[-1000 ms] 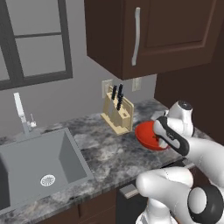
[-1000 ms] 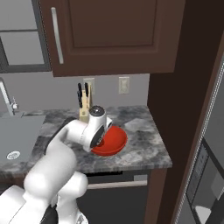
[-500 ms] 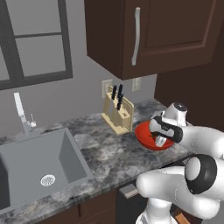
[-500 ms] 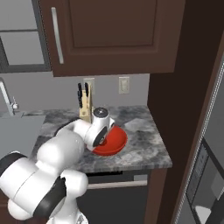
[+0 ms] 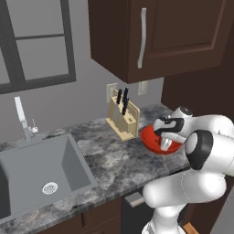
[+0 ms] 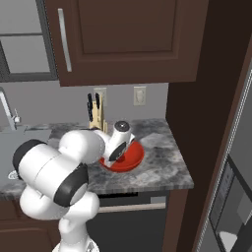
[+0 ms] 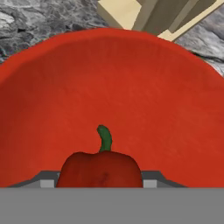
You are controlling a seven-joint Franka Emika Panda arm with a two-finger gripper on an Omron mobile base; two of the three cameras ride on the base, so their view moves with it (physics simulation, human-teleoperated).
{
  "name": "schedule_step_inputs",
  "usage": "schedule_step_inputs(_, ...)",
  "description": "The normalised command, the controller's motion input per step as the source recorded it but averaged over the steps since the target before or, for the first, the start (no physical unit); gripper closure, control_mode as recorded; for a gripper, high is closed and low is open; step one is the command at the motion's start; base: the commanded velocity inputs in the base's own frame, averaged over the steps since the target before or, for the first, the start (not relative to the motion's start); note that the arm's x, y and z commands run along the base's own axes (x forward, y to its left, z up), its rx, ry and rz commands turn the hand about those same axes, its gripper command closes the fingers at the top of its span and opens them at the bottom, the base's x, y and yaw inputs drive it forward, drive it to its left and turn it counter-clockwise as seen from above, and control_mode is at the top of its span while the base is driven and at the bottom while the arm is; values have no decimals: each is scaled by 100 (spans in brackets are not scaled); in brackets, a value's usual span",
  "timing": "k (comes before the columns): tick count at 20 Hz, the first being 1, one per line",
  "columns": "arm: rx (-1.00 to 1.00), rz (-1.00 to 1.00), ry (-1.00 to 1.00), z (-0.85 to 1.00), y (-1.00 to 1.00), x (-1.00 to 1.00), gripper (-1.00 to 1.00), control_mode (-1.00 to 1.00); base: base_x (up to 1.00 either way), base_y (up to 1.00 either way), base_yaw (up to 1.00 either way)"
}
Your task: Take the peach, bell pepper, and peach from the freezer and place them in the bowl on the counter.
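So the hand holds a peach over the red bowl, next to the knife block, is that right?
Not quite. The hand holds the bell pepper, deep red with a green stem, not a peach; the hand view shows it. It is over the red bowl, next to the knife block.

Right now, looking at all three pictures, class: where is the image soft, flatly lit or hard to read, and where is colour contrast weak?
Hand view: the bell pepper is soft-edged, red against the red bowl, so contrast is weak. Left base view: even light, faint shadow in the sink. Right base view: the dark wall cabinet shows little detail, and the arm hides the claw.
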Motion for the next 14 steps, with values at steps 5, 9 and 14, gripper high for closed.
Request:
schedule_step_inputs(5, 1, 0, 1, -33, -3, 36, -100, -100, 0, 0, 0)
schedule_step_inputs(9, 0, 0, 0, -19, 0, 8, -100, -100, 0, 0, 0)
schedule_step_inputs(14, 0, 0, 0, -13, 5, -12, -100, -100, 0, 0, 0)
